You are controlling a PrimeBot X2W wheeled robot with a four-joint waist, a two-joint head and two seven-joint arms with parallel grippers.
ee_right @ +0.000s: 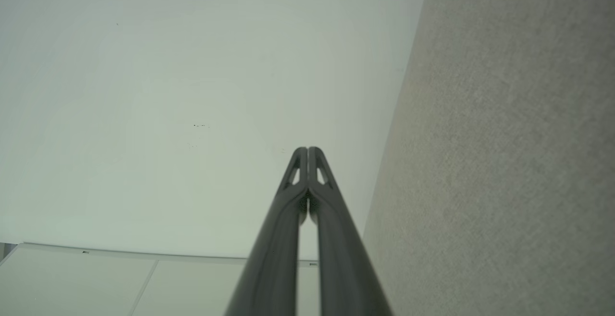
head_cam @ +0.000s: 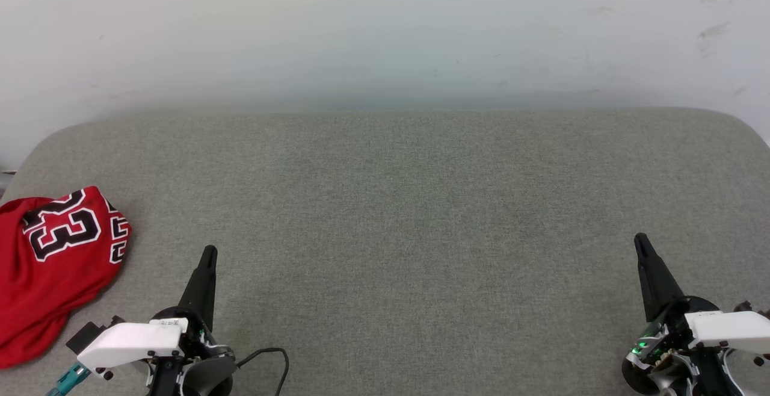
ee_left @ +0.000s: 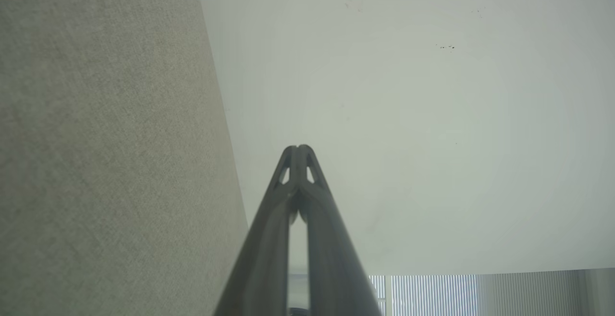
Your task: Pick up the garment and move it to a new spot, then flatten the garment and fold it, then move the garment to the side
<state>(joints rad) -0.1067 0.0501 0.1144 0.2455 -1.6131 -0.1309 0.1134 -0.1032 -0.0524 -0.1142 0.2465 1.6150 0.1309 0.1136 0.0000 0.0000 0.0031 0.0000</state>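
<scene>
Red garment (head_cam: 54, 275) lies crumpled, not yet picked up; left gripper (head_cam: 209, 253) and right gripper (head_cam: 640, 241) hold jaws together. Likely next: left opens, reaches it.

There is one shirt (head_cam: 54, 269), at the near left of one grey worktop (head_cam: 421, 203). Two grippers are in sight, the left gripper (head_cam: 209, 252) and the right gripper (head_cam: 641, 240), each with two dark fingers (ee_left: 266, 249) closed together. One black cable (head_cam: 286, 363) lies near left.

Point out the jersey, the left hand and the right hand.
jersey (head_cam: 54, 275), head view, red fabric below the number
left hand (head_cam: 208, 251), head view, closed fingertips
right hand (head_cam: 640, 239), head view, closed fingertips
</scene>
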